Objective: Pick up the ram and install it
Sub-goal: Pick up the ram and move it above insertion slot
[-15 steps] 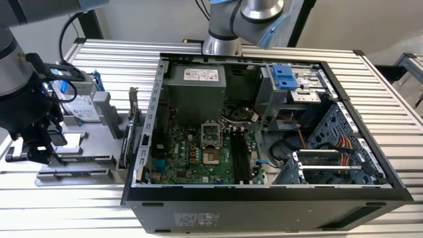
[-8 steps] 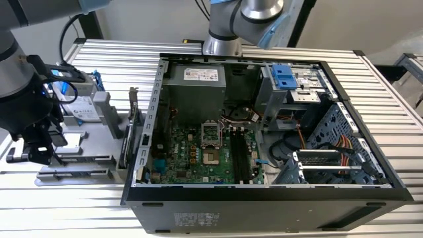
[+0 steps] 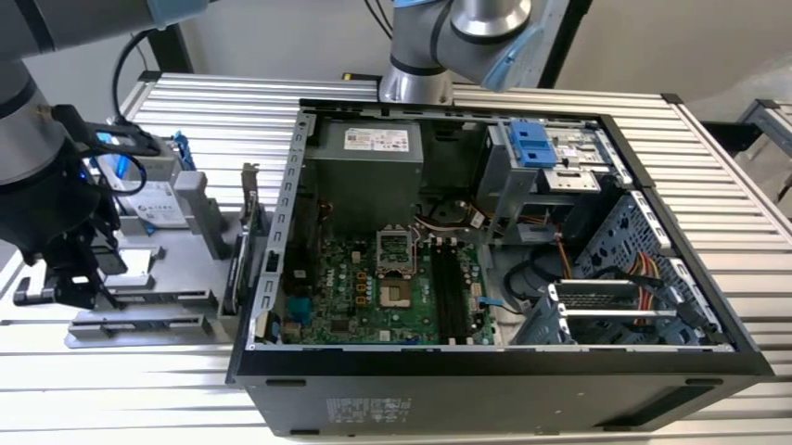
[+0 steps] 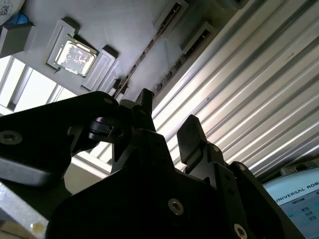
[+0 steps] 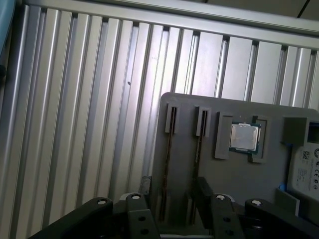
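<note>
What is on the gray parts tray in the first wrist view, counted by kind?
Ram sticks, standing on edge in slots: 2
Processor chip: 1
Hard drive: 1
Total: 4

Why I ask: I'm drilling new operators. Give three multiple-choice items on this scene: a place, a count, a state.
1. The gripper is: A over the gray holder; B inside the computer case; C on bare table.
2. Long narrow slots in the holder: A one; B two; C four.
3. The gripper is: A shut on a stick; B shut on a cable; C open, empty.
A: the exterior view shows it over the holder. B: two slots lie beside the processor chip. C: its fingers stand apart, gripping nothing.
</note>
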